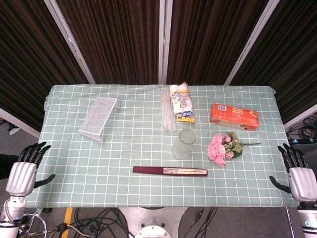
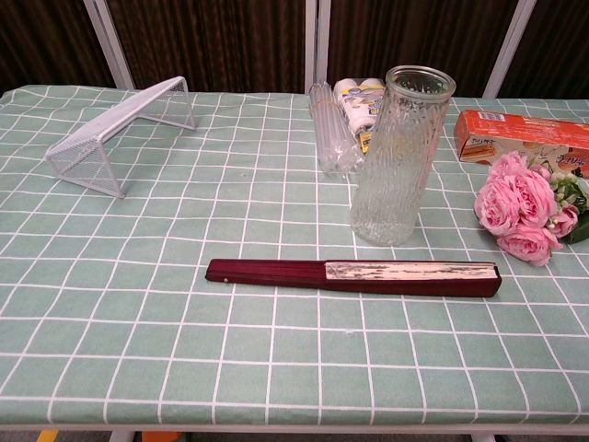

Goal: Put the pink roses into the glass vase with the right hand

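Roses: pink roses (image 1: 217, 148) lie on worktop (image 1: 74, 163) toward right edge, just right of glass vase (image 1: 184, 144).
Vase: upright, mid-worktop, behind closed fan (image 1: 170, 171).
Right hand (image 1: 299, 175): off right edge, fingers spread, holding nothing.
Left hand (image 1: 24, 171): off left edge, fingers spread, holding nothing.

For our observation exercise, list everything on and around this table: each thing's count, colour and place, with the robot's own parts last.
table: one, green-and-white checked cloth, fills the middle
vase: one, clear glass, upright, centre
roses: one bunch, pink with green leaves, lying right of the vase
fan: one, dark red and cream, folded, in front of the vase
shelf: one, white wire mesh, standing on its legs, far left
tubes: one clear bundle, behind the vase
packet: one, white with yellow and blue, beside the tubes
box: one, orange, far right
left hand: one, silver and black, open, off the table's left edge
right hand: one, silver and black, open, off the right edge
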Controlling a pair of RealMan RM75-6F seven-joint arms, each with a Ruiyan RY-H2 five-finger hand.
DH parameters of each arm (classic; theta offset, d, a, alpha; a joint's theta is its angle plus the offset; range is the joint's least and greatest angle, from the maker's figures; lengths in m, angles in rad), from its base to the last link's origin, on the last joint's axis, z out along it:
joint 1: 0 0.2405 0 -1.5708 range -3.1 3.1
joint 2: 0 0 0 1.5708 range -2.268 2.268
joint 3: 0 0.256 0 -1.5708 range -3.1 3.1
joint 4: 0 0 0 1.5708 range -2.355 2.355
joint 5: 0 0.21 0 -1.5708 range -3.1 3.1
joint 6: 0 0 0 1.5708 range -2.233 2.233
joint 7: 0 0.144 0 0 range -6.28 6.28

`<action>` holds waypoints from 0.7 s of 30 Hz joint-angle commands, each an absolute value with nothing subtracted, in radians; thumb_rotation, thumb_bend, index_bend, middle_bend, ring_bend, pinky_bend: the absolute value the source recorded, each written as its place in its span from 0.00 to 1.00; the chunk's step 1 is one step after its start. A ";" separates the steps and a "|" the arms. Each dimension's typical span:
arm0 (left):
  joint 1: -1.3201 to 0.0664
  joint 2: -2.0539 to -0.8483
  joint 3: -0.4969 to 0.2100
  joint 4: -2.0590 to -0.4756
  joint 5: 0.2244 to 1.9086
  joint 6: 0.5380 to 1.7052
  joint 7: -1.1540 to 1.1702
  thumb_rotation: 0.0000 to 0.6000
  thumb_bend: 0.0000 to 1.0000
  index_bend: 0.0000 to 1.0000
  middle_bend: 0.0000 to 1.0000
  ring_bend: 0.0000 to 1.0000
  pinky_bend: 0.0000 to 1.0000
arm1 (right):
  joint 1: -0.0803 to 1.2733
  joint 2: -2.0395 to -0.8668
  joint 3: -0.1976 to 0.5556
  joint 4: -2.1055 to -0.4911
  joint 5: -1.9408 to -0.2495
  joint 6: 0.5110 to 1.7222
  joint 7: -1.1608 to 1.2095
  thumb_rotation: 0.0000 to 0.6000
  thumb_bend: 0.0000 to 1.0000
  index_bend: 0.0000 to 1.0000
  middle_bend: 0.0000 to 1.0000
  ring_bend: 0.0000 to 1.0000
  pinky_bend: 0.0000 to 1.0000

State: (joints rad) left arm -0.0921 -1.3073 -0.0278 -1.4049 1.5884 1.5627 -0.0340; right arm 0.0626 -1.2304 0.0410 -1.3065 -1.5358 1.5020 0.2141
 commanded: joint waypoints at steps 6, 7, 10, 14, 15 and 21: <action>-0.090 -1.303 -0.028 -1.409 1.586 1.566 -0.036 1.00 0.00 0.16 0.10 0.09 0.13 | 0.069 -1.226 0.038 -1.308 -1.533 1.482 0.198 1.00 0.12 0.00 0.00 0.00 0.00; -0.091 -1.303 -0.028 -1.409 1.586 1.566 -0.037 1.00 0.00 0.16 0.10 0.09 0.13 | 0.071 -1.226 0.037 -1.308 -1.530 1.475 0.195 1.00 0.12 0.00 0.00 0.00 0.00; -0.093 -1.302 -0.028 -1.409 1.583 1.560 -0.039 1.00 0.00 0.16 0.10 0.09 0.13 | 0.077 -1.227 0.034 -1.306 -1.523 1.449 0.190 1.00 0.12 0.00 0.00 0.00 0.00; -0.099 -1.294 -0.029 -1.419 1.582 1.551 -0.037 1.00 0.00 0.16 0.10 0.09 0.13 | 0.085 -1.234 0.034 -1.310 -1.516 1.429 0.184 1.00 0.12 0.00 0.00 0.00 0.00; -0.100 -1.292 -0.029 -1.422 1.582 1.549 -0.036 1.00 0.00 0.16 0.10 0.09 0.13 | 0.088 -1.235 0.035 -1.311 -1.516 1.426 0.180 1.00 0.12 0.00 0.00 0.00 0.00; -0.096 -1.286 -0.015 -1.423 1.585 1.541 -0.039 1.00 0.00 0.16 0.10 0.09 0.13 | 0.131 -1.224 0.041 -1.320 -1.505 1.354 0.123 1.00 0.11 0.00 0.00 0.00 0.00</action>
